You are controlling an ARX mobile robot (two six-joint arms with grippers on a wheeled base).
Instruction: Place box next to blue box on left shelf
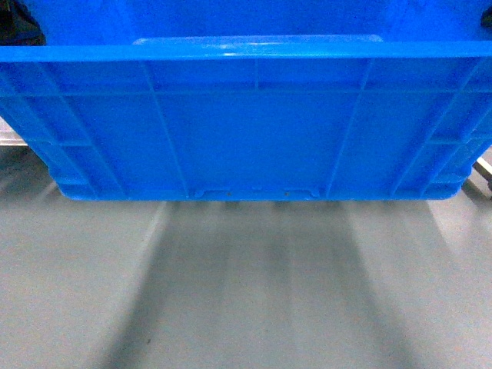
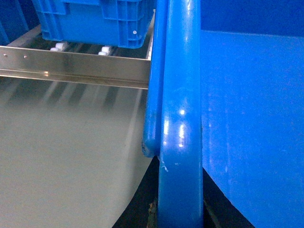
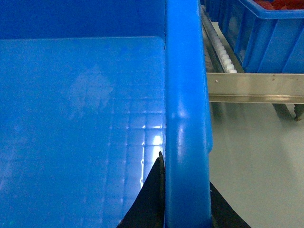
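Note:
The box [image 1: 254, 131], a large bright-blue ribbed crate, hangs above the grey floor and fills the upper half of the head view. My left gripper [image 2: 179, 190] is shut on its left rim [image 2: 180, 118], with a black finger on either side. On the opposite rim [image 3: 185, 95] my right gripper [image 3: 186, 190] is shut in the same way. Ahead in the left wrist view, the left shelf [image 2: 71, 66] shows a steel front rail and white rollers. A blue box [image 2: 95, 21] stands on it, to the left of the held crate's rim.
In the right wrist view another stretch of steel rail [image 3: 256, 88] with a roller track [image 3: 223, 52] carries a blue crate [image 3: 266, 38] holding red items. Grey floor [image 1: 246, 292] lies below the held box.

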